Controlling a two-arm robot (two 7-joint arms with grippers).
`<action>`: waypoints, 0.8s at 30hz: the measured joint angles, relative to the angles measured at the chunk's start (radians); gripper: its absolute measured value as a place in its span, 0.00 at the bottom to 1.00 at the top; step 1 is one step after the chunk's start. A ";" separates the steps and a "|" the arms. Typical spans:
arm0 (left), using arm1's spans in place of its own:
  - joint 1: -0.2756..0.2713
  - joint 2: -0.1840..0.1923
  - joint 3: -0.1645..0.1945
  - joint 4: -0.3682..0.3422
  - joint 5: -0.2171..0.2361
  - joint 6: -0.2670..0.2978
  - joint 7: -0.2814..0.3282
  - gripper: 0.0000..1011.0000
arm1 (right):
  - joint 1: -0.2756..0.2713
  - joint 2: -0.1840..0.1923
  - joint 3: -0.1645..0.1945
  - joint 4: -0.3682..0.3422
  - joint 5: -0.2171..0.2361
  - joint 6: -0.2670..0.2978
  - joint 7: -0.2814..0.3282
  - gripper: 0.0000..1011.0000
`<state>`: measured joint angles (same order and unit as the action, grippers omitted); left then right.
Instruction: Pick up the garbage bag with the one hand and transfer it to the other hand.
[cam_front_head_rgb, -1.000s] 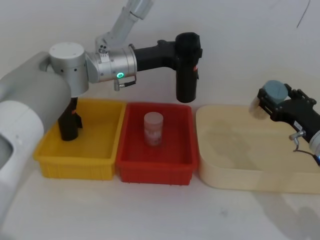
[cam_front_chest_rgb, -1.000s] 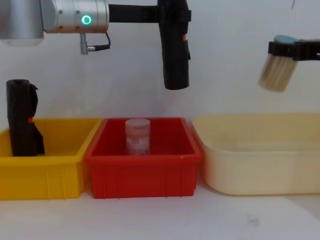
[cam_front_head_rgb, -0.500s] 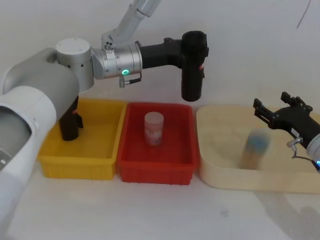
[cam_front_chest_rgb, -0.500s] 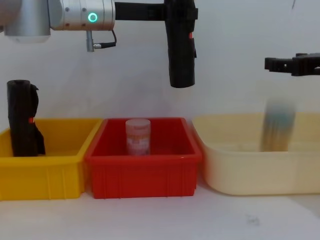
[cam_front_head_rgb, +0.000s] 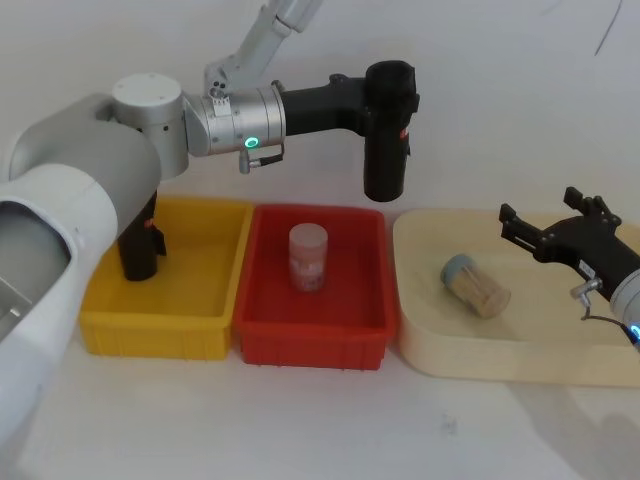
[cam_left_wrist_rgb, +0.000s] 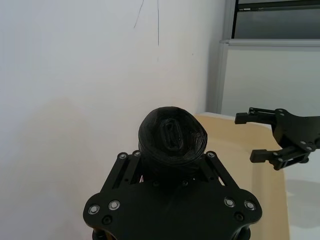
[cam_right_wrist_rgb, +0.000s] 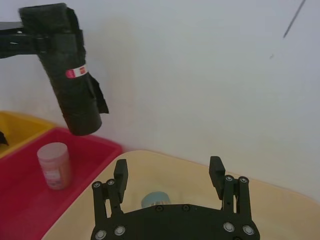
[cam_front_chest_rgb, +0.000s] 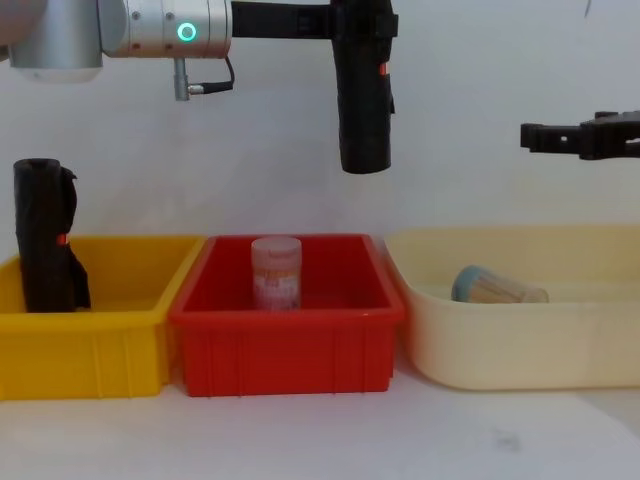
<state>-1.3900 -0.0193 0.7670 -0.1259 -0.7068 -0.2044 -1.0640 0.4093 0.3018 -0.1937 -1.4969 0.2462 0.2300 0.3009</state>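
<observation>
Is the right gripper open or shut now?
Open: the right gripper has its fingers spread wide, gripping nothing, above the cream tub.

Head looks down, chest sideways; both share the red bin (cam_front_head_rgb: 300, 348).

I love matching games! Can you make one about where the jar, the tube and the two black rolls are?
Things:
1 jar
2 tube
3 garbage bag
4 other roll

Places:
a in the yellow bin
b between the fingers of the left gripper
c in the red bin
d in the cream tray

Pairs: 1-c, 2-d, 3-b, 4-a
</observation>
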 joint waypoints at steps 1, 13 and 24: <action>-0.001 0.000 0.000 0.002 0.000 0.000 -0.001 0.34 | -0.002 0.000 0.000 -0.002 0.001 -0.003 0.002 0.99; -0.008 -0.006 0.005 0.017 -0.005 -0.006 -0.006 0.34 | -0.040 -0.007 -0.013 -0.056 0.045 -0.092 0.055 0.99; -0.010 -0.008 0.007 0.022 -0.006 -0.008 -0.008 0.34 | -0.051 -0.052 -0.049 -0.084 0.077 -0.199 0.087 0.99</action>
<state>-1.4000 -0.0272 0.7738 -0.1038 -0.7128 -0.2123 -1.0717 0.3582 0.2494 -0.2425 -1.5812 0.3228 0.0306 0.3883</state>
